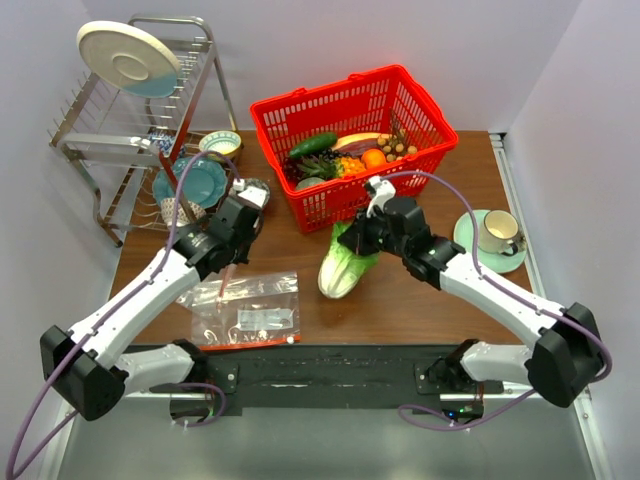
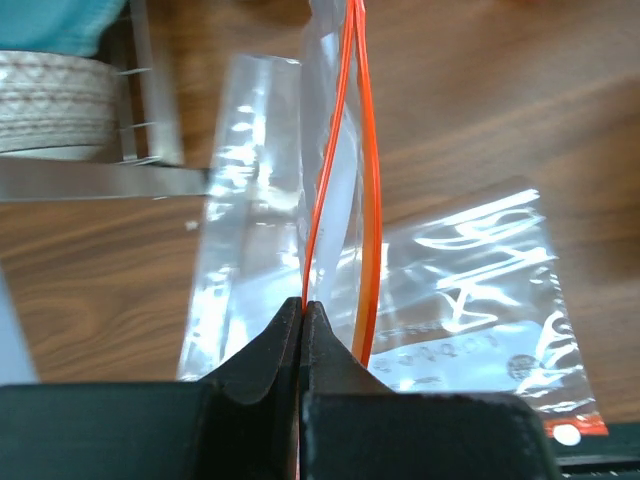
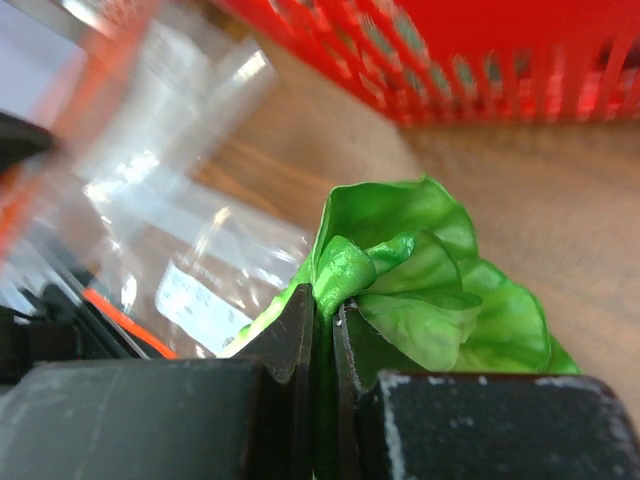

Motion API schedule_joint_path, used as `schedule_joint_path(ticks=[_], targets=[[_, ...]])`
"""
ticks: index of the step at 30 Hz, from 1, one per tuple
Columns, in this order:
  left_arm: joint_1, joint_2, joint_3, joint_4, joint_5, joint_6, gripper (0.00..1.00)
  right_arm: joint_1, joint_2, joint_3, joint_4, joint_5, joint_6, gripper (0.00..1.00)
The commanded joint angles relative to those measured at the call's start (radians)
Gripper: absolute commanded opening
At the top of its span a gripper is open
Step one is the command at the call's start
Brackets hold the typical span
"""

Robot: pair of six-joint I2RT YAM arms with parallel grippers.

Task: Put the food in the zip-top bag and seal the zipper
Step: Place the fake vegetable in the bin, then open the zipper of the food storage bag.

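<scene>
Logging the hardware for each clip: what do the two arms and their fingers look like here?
Both the left arm and right arm have white tubular links with chunky black joint housings. A thin purple cable loops along each. The fingers are matte black, tapering to narrow tips. No markings are readable.

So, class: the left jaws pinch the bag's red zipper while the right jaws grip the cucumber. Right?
No: the right jaws grip the napa cabbage, as the right wrist view shows; the cucumber lies in the red basket. The left jaws do pinch the zipper.
</scene>
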Motion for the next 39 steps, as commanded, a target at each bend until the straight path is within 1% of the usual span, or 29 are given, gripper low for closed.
schedule_joint_path(ticks=[1,3,4,6,7,9,10,12,13,14,16,18,19,20,21,22,23,24,25,26,27,28,29,30,31,32,33,35,39], targets=[[-0.004,-0.006,-0.04,0.183,0.133,-0.025,0.0,0.004,-0.062,0.182,-0.013,0.073,-0.068,0.0],[-0.006,-0.003,-0.048,0.199,0.155,-0.028,0.0,0.002,-0.057,0.236,-0.018,0.094,-0.094,0.0],[-0.006,-0.006,-0.057,0.217,0.164,-0.029,0.0,0.004,-0.051,0.296,-0.018,0.106,-0.103,0.0],[-0.004,-0.018,-0.074,0.248,0.193,-0.032,0.0,0.004,-0.026,0.359,-0.023,0.119,-0.123,0.0],[-0.007,-0.025,-0.08,0.259,0.201,-0.039,0.0,0.004,0.013,0.424,-0.026,0.163,-0.133,0.0],[-0.006,-0.045,-0.1,0.279,0.213,-0.042,0.0,0.001,0.065,0.501,-0.05,0.211,-0.16,0.0],[-0.006,-0.049,-0.105,0.282,0.215,-0.048,0.0,0.001,0.119,0.585,-0.073,0.266,-0.166,0.0],[-0.006,-0.065,-0.114,0.285,0.216,-0.054,0.0,-0.005,0.19,0.676,-0.101,0.291,-0.18,0.0],[-0.006,-0.072,-0.117,0.285,0.218,-0.06,0.0,-0.012,0.222,0.766,-0.116,0.3,-0.185,0.0],[-0.006,-0.076,-0.12,0.286,0.219,-0.062,0.0,-0.015,0.292,0.807,-0.133,0.318,-0.188,0.0],[-0.006,-0.098,-0.134,0.295,0.222,-0.069,0.0,-0.027,0.358,0.902,-0.138,0.338,-0.186,0.0],[-0.006,-0.12,-0.151,0.309,0.224,-0.072,0.0,-0.036,0.443,0.96,-0.151,0.355,-0.188,0.0],[-0.006,-0.125,-0.154,0.311,0.225,-0.077,0.0,-0.042,0.469,1.023,-0.164,0.36,-0.189,0.02],[-0.006,-0.131,-0.157,0.312,0.225,-0.078,0.0,-0.044,0.519,1.06,-0.215,0.375,-0.189,0.29],[-0.006,-0.141,-0.163,0.317,0.225,-0.082,0.0,-0.042,0.541,1.101,-0.255,0.389,-0.188,0.75],[-0.004,-0.145,-0.166,0.319,0.225,-0.083,0.0,-0.041,0.555,1.176,-0.295,0.386,-0.188,0.83],[-0.006,-0.15,-0.169,0.322,0.222,-0.085,0.0,-0.039,0.561,1.192,-0.349,0.369,-0.182,0.86],[-0.006,-0.154,-0.174,0.331,0.222,-0.086,0.0,-0.038,0.545,1.186,-0.354,0.31,-0.171,0.89],[-0.006,-0.159,-0.177,0.335,0.222,-0.088,0.0,-0.035,0.525,1.134,-0.348,0.277,-0.159,0.88],[-0.006,-0.161,-0.18,0.341,0.228,-0.088,0.0,-0.032,0.5,1.096,-0.337,0.249,-0.128,0.85],[-0.006,-0.164,-0.186,0.357,0.231,-0.086,0.0,-0.025,0.439,1.05,-0.319,0.214,-0.116,0.78],[-0.006,-0.164,-0.186,0.363,0.235,-0.083,0.0,-0.01,0.41,0.946,-0.272,0.149,-0.101,0.73],[-0.006,-0.164,-0.191,0.369,0.239,-0.083,0.0,-0.002,0.381,0.892,-0.25,0.124,-0.07,0.67],[-0.006,-0.164,-0.192,0.381,0.238,-0.082,0.0,0.005,0.35,0.844,-0.228,0.092,-0.05,0.53],[-0.006,-0.164,-0.192,0.387,0.236,-0.08,0.0,0.028,0.309,0.756,-0.19,0.027,-0.032,0.42],[-0.006,-0.167,-0.194,0.394,0.23,-0.078,0.0,0.039,0.291,0.718,-0.173,-0.001,0.006,0.33],[-0.006,-0.167,-0.194,0.404,0.228,-0.078,0.0,0.054,0.281,0.688,-0.164,-0.019,0.027,0.16],[-0.006,-0.165,-0.191,0.411,0.213,-0.075,0.0,0.103,0.27,0.619,-0.142,-0.065,0.073,0.01],[-0.006,-0.161,-0.179,0.423,0.199,-0.072,0.0,0.183,0.28,0.505,-0.058,-0.064,0.168,0.0]])
